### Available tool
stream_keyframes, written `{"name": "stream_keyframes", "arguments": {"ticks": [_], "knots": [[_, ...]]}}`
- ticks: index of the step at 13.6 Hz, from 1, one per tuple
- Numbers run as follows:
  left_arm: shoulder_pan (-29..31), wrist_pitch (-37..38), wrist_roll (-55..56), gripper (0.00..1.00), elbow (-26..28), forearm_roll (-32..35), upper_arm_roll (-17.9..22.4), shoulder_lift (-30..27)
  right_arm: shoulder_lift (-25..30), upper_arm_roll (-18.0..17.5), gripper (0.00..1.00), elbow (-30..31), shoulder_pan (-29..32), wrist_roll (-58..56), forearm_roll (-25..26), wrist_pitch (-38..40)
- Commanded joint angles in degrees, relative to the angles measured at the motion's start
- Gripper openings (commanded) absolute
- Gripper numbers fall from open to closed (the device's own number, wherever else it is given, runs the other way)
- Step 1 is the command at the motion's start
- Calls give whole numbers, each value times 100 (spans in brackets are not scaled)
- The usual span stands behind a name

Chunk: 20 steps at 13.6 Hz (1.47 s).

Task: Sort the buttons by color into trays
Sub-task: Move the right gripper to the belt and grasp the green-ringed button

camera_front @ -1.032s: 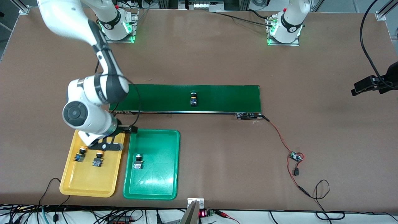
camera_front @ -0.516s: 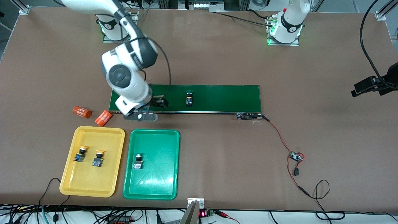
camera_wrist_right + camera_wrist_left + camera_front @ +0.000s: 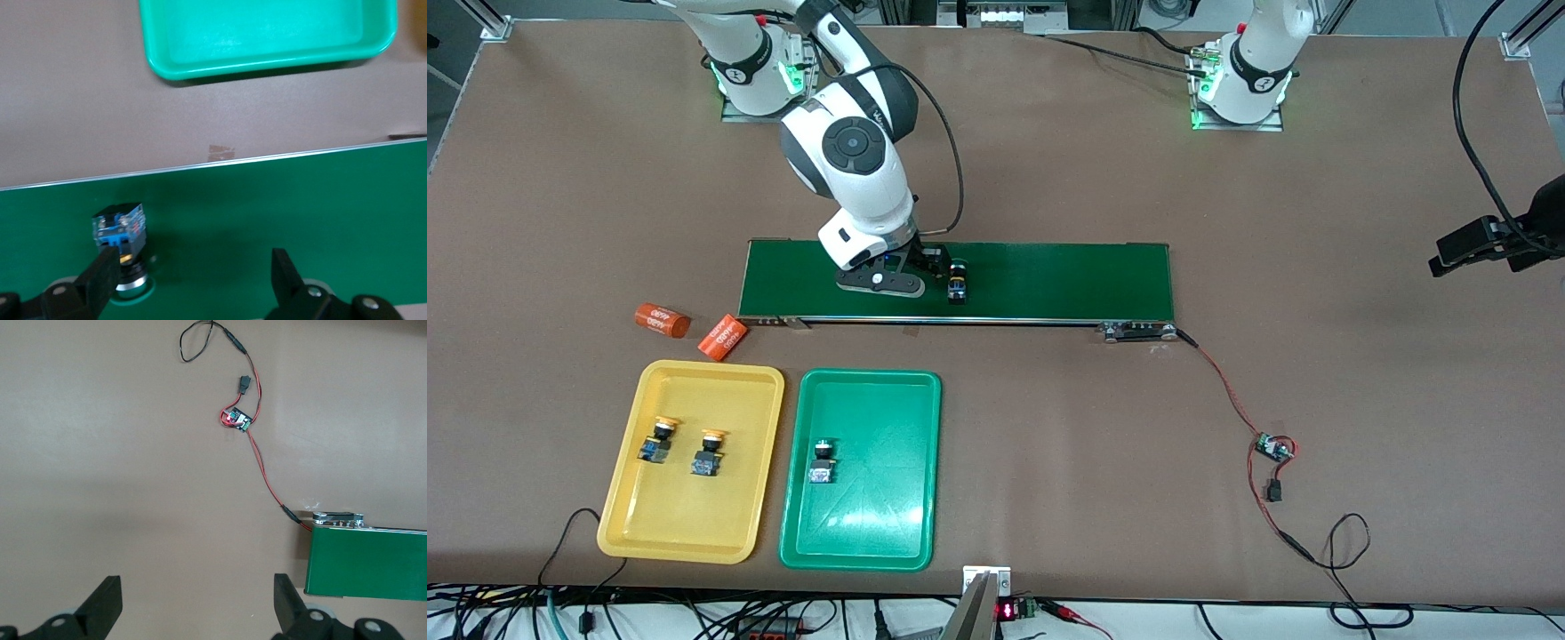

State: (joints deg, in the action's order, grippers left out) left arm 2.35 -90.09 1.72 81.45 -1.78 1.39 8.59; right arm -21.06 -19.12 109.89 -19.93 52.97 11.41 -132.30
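The right gripper hangs open low over the belt, the last green button just beside one finger rather than between the two, so closing now could knock it aside; farther off lies the green tray, while the left gripper waits open.
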Motion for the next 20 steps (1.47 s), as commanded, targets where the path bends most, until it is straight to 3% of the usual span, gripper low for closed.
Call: {"name": "stream_keyframes", "arguments": {"ticks": [1, 9, 13, 16, 17, 20], "knots": [[-86, -79, -49, 100, 231, 134, 46, -199, 15, -136, 100, 270, 51, 441, 282, -348], [-33, -70, -57, 100, 214, 64, 37, -208, -372, -136, 100, 261, 7, 600, 441, -789], [-42, -70, -57, 100, 205, 64, 28, -208, -522, -136, 92, 261, 16, 600, 731, -789], [-33, -61, -57, 100, 205, 64, 37, -208, -548, -136, 69, 244, 16, 600, 906, -789], [-16, -61, -57, 100, 205, 64, 46, -208, -583, -128, 66, 244, 24, 600, 942, -789], [19, -61, -57, 100, 231, 55, 46, -208, -584, -128, 31, 217, 42, 600, 942, -771]]}}
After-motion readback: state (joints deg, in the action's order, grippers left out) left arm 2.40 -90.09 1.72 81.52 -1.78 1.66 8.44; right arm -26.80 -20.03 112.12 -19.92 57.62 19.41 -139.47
